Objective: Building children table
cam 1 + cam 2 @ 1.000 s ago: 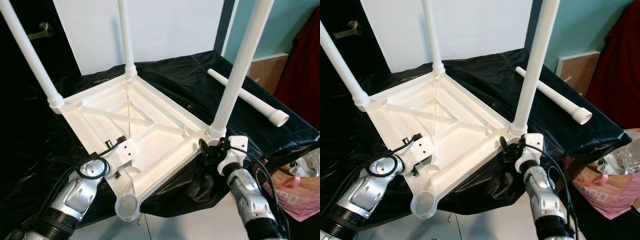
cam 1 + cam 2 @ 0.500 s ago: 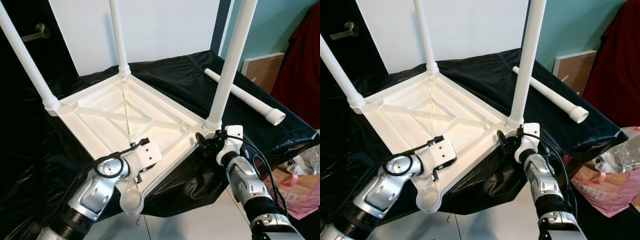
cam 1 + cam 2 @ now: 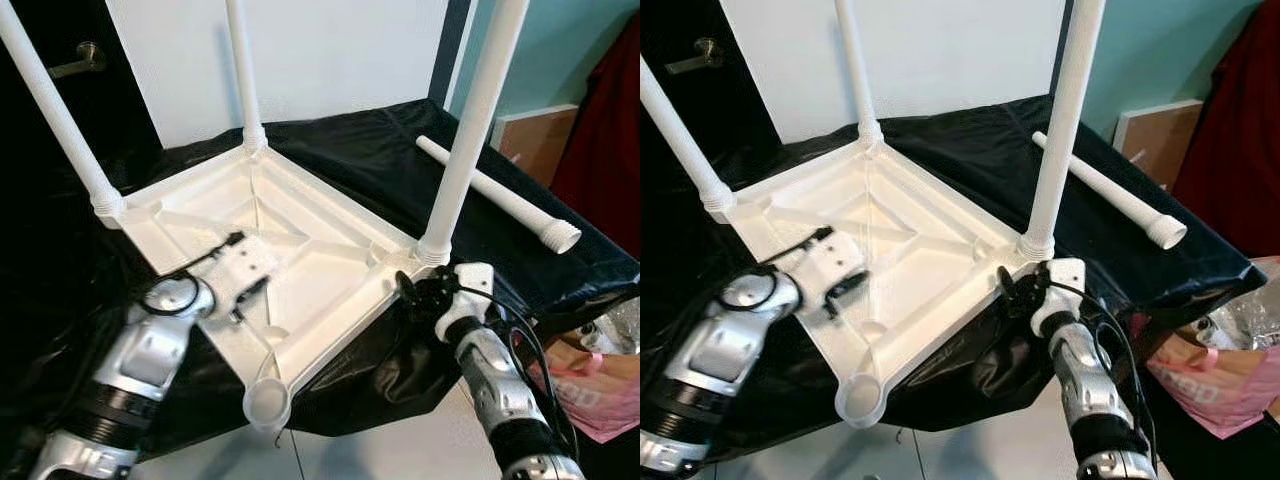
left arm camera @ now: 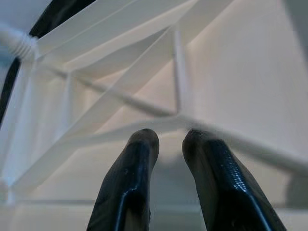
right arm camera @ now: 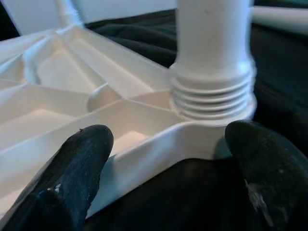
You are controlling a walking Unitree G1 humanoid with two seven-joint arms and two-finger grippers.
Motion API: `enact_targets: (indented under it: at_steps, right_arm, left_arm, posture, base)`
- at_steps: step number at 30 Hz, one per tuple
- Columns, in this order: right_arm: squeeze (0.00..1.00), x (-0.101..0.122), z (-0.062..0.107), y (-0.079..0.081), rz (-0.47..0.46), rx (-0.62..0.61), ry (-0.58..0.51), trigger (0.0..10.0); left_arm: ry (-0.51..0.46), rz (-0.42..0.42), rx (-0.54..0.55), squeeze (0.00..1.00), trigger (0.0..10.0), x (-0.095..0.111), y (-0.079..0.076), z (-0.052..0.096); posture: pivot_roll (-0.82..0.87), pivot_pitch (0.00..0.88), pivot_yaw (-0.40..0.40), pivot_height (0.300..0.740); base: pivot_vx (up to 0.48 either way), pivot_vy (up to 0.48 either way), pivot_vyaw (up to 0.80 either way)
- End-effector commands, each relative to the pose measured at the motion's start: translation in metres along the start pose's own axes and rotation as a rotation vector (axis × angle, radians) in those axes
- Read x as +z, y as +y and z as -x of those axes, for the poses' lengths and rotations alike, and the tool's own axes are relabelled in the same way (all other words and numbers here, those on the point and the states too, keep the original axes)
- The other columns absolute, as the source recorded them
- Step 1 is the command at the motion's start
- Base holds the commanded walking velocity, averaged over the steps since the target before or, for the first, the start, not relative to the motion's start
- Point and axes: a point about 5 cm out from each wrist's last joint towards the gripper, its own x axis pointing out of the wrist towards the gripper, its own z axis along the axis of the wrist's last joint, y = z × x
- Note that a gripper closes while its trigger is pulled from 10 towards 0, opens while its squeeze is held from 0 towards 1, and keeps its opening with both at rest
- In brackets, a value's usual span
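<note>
A white plastic table top [image 3: 330, 270] lies upside down on a black cloth [image 3: 350, 150]. Three white legs stand screwed into its corners: one at the left [image 3: 55, 110], one at the back [image 3: 243, 70], one at the right [image 3: 465, 150]. The near corner socket [image 3: 266, 405] holds nothing. A loose fourth leg [image 3: 495, 195] lies on the cloth to the right. My left gripper [image 4: 169, 137] hovers over the ribbed underside, fingers almost together with nothing between them. My right gripper [image 5: 166, 139] is open, its fingers either side of the corner under the right leg's threaded base [image 5: 211, 101].
The cloth-covered surface drops off at the front and right edges. A pink bag [image 3: 600, 400] sits on the floor at the lower right. A brown board [image 3: 525, 140] leans on the teal wall. A door handle [image 3: 75, 62] shows at the far left.
My left arm has swung from the near corner socket leftward and inward over the table's underside. The right gripper stays at the right leg's corner. The camera shifted slightly.
</note>
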Motion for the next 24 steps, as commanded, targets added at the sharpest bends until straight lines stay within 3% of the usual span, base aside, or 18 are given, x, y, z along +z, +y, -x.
enact_targets:
  at_steps: [1,3,9,13,15,24]
  right_arm:
    - [0.0,0.0,0.004,-0.001,0.003,-0.032,-0.013,10.0]
    - [0.0,-0.001,0.009,-0.003,0.003,-0.073,-0.017,10.0]
    - [0.0,-0.004,0.014,0.0,0.01,-0.089,-0.011,10.0]
    - [0.0,-0.006,0.015,0.005,0.002,-0.091,0.006,10.0]
    - [0.0,-0.007,0.012,0.008,0.008,-0.074,0.029,10.0]
    - [0.0,-0.007,0.005,0.01,0.001,-0.062,0.057,10.0]
  left_arm:
    - [0.061,-0.007,0.106,0.0,10.0,-0.013,0.004,0.001]
    - [0.109,-0.033,0.112,0.0,10.0,-0.023,0.006,0.004]
    - [0.109,-0.018,0.073,0.0,10.0,-0.028,0.006,0.011]
    - [0.104,-0.024,-0.047,0.0,10.0,-0.031,-0.006,0.02]
    - [0.092,-0.048,-0.184,0.0,10.0,-0.032,-0.023,0.029]
    - [0.098,-0.065,-0.326,0.0,10.0,-0.033,-0.045,0.034]
  posture:
    - [-0.05,0.005,0.005,0.74]
    - [-0.05,0.004,0.004,0.74]
    - [-0.05,0.003,0.002,0.74]
    - [-0.04,0.0,-0.002,0.74]
    - [-0.04,0.001,-0.006,0.74]
    - [-0.03,0.0,-0.012,0.74]
  base:
    - [0.0,0.0,0.0]
    - [0.0,0.0,0.0]
    - [0.0,0.0,0.0]
    - [0.0,0.0,0.0]
    - [0.0,0.0,0.0]
    - [0.0,0.0,0.0]
